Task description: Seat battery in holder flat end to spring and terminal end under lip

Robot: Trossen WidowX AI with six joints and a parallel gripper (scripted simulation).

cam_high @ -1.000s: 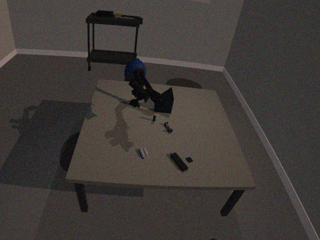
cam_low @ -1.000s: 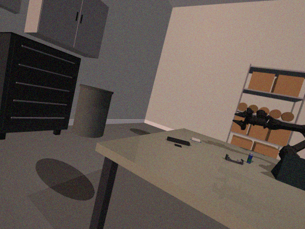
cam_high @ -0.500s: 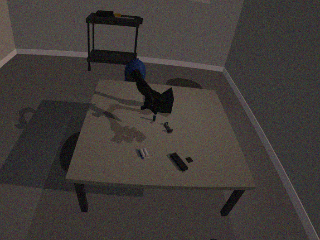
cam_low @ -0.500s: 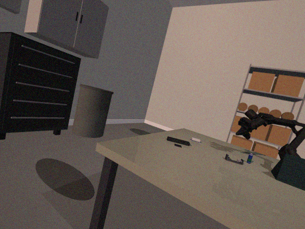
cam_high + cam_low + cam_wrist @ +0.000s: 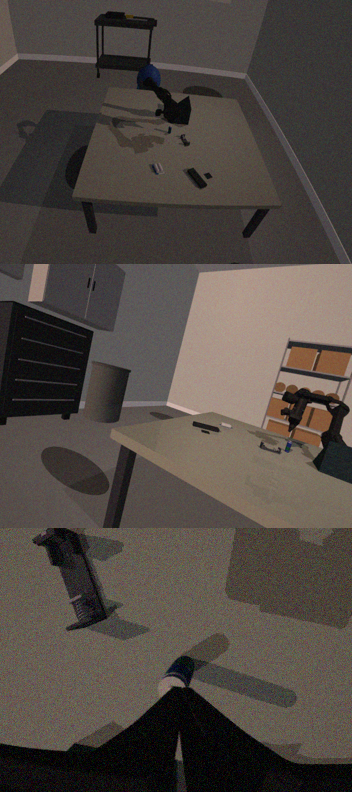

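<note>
The blue battery [image 5: 169, 129] [image 5: 288, 446] [image 5: 182, 670] stands upright on the table, apart from the holder. The dark battery holder [image 5: 185, 140] [image 5: 270, 448] [image 5: 79, 583] lies open and empty on the table beside it; its spring shows at the near end in the wrist view. My gripper [image 5: 289, 431] [image 5: 180, 695] is shut and empty, pointing down above the table. In the wrist view its tips cover part of the battery's pale top end; in the exterior view they hang clearly above the battery. In the top view the arm hides the fingertips.
A black bar-shaped object [image 5: 196, 178] [image 5: 205, 426] and a small dark square [image 5: 208, 175] [image 5: 205, 432] lie farther off on the table [image 5: 127, 187]. A pair of pale cylinders [image 5: 158, 168] [image 5: 226, 425] lies near them. The arm's dark base block [image 5: 336, 460] stands close to the battery.
</note>
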